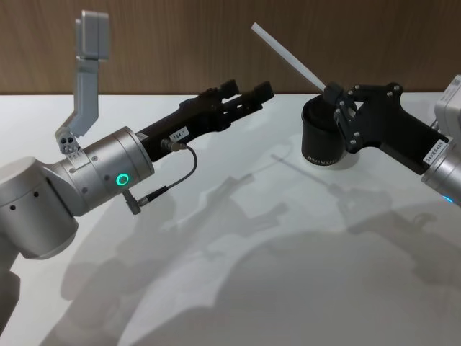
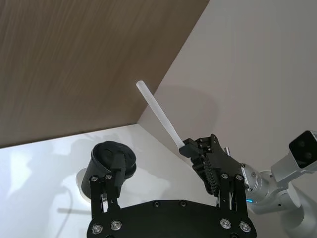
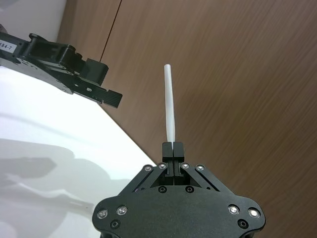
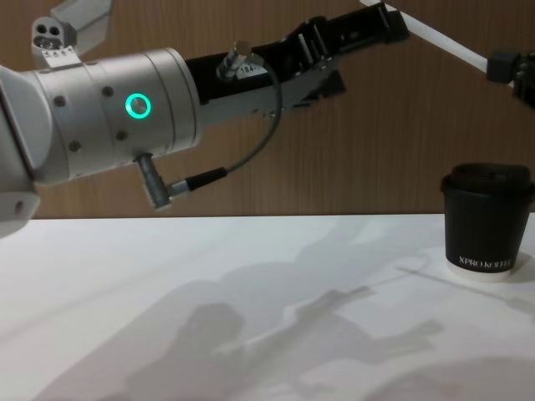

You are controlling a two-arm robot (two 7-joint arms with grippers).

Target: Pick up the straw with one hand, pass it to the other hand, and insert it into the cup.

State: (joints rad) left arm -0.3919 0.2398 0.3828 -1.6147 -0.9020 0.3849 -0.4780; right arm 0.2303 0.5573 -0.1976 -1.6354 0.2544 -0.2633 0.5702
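Open gap between left tool, right tool; straw, cup at right.

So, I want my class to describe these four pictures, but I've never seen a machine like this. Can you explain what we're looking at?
It is a robot with two arms, each ending in a two-fingered hand. One picture looks down from its head, one looks across the table from its chest, and two come from cameras on its wrists. On the white table stands a black paper cup with a lid. The right hand is shut on one end of a white straw and holds it tilted in the air above the cup, not yet in it. The left hand is open and empty, raised near the straw's free end without touching it.
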